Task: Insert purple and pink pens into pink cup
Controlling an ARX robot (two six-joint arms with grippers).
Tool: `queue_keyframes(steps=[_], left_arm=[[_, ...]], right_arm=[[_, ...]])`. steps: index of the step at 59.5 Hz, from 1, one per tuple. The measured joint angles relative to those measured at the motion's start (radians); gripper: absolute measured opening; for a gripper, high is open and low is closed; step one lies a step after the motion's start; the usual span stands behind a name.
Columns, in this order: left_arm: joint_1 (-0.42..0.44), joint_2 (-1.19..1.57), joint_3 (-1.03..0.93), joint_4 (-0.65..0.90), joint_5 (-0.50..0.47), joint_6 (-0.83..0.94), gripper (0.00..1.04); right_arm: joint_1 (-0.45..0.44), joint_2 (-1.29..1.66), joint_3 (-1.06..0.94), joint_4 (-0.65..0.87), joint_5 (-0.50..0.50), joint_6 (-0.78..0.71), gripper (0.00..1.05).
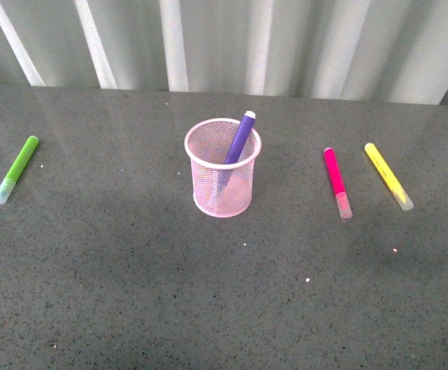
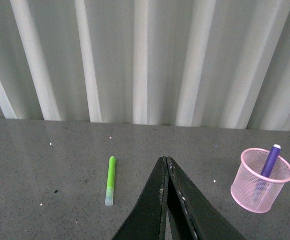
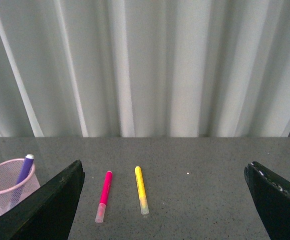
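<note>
The pink mesh cup (image 1: 222, 171) stands upright mid-table; it also shows in the left wrist view (image 2: 261, 182) and the right wrist view (image 3: 5, 187). The purple pen (image 1: 239, 139) stands inside it, leaning on the rim, its end sticking out. The pink pen (image 1: 336, 180) lies flat on the table right of the cup, clear cap toward me; it also shows in the right wrist view (image 3: 104, 194). Neither arm shows in the front view. My left gripper (image 2: 165, 161) is shut and empty, raised above the table. My right gripper (image 3: 164, 170) is open wide and empty, back from the pink pen.
A lime green marker (image 1: 17, 168) lies at the far left. A yellow marker (image 1: 387, 175) lies just right of the pink pen. The grey speckled table (image 1: 224, 301) runs back to a white corrugated wall.
</note>
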Motion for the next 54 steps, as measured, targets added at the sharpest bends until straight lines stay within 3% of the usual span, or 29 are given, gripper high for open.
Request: queue_keyframes(steps=[14, 28, 35, 41, 44, 48, 54], left_arm=[[0.000, 0.000, 0.000, -0.003, 0.000, -0.001, 0.04], [0.000, -0.001, 0.000, -0.003, 0.000, -0.001, 0.45], [0.000, -0.001, 0.000, -0.003, 0.002, 0.000, 0.66], [0.000, -0.002, 0.000, -0.003, 0.000, -0.001, 0.82], [0.000, -0.001, 0.000, -0.003, 0.000, -0.001, 0.91], [0.000, -0.002, 0.000, -0.003, 0.000, 0.000, 0.99], [0.000, -0.002, 0.000, -0.003, 0.000, 0.000, 0.98]], right_arm=[[0.000, 0.000, 0.000, 0.000, 0.000, 0.000, 0.98], [0.000, 0.000, 0.000, 0.000, 0.000, 0.000, 0.98], [-0.117, 0.246, 0.138, -0.295, -0.206, 0.156, 0.98], [-0.269, 0.548, 0.205, -0.156, -0.349, 0.141, 0.98], [-0.311, 0.716, 0.262, -0.034, -0.343, 0.106, 0.98], [-0.317, 0.994, 0.381, 0.146, -0.279, 0.068, 0.98], [-0.275, 1.255, 0.529, 0.163, -0.245, 0.070, 0.98]])
